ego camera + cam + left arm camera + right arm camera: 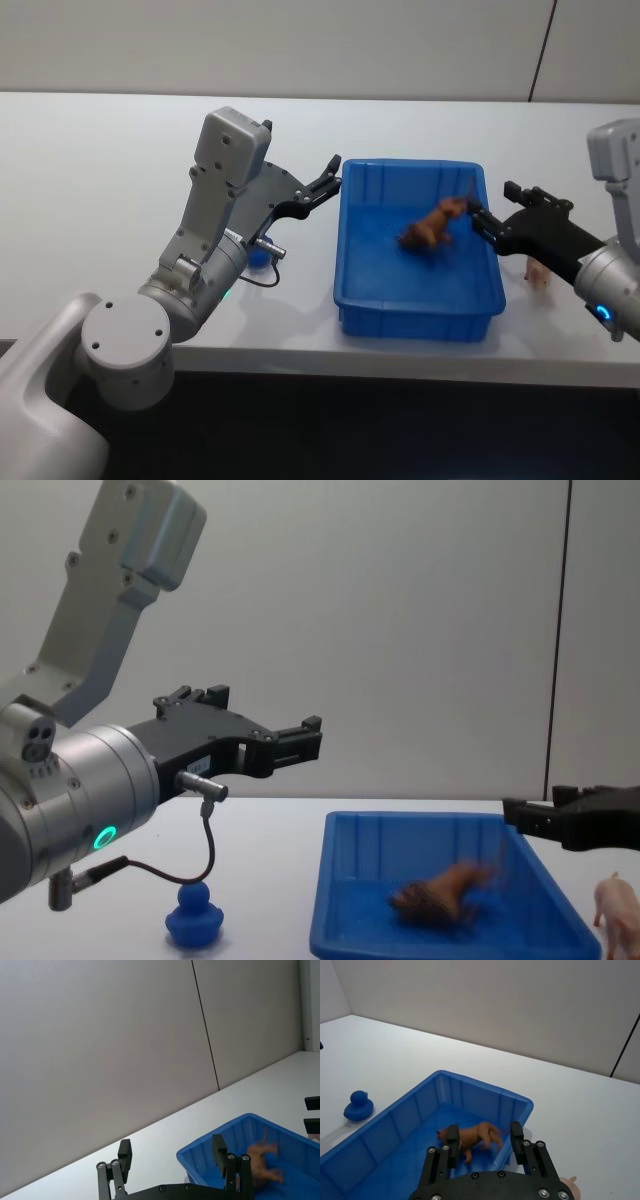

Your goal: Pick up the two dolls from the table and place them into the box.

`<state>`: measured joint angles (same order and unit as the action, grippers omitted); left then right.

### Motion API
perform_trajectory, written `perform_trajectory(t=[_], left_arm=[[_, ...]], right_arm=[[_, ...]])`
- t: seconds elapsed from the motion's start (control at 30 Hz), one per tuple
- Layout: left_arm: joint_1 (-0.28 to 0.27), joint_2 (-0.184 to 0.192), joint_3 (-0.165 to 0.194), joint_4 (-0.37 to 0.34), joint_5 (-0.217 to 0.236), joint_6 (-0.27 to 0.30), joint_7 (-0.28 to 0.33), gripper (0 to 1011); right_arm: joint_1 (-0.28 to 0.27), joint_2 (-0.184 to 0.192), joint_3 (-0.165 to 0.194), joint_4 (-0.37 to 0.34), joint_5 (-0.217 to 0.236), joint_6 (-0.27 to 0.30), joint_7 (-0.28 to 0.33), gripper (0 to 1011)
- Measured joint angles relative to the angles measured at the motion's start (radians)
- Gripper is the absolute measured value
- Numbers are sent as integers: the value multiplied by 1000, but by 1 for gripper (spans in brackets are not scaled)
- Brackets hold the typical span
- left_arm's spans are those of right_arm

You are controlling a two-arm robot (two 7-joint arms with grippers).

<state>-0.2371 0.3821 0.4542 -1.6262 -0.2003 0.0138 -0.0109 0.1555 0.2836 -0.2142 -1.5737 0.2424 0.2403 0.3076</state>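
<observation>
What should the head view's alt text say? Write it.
A blue box on a white table holds a brown toy animal. The open right tool is at the box's right rim, the open left tool near its far left corner. A pink pig stands right of the box, a blue duck left.

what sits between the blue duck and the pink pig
The blue box, with the brown doll in it, as the chest view shows.

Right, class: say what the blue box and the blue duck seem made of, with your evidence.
The box: probably hard moulded plastic, faintly glossy; thin ribbed walls and rim. The duck: perhaps rubber or vinyl, matt, one solid-coloured rounded piece; the look leaves it open.
</observation>
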Motion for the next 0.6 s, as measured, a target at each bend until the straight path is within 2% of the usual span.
perform_trajectory(t=[0.13,0.23,0.27,0.3,0.5,0.6], left_arm=[[0,0,0,0,0,0,0,1001],[0,0,0,0,0,0,0,1001],[0,0,0,0,0,0,0,1001],[0,0,0,0,0,0,0,1001],[0,0,0,0,0,0,0,1001],[0,0,0,0,0,0,0,1001]], right_arm=[[6,-4,-2,4,-4,-2,-3,663],[7,-3,-2,4,-6,-13,-9,783],[7,-3,-2,4,-6,-13,-9,783],[6,-2,-1,3,-6,-18,-12,841],[-8,11,10,-13,-2,-37,-34,999],[-21,22,19,-25,5,-42,-47,1001]])
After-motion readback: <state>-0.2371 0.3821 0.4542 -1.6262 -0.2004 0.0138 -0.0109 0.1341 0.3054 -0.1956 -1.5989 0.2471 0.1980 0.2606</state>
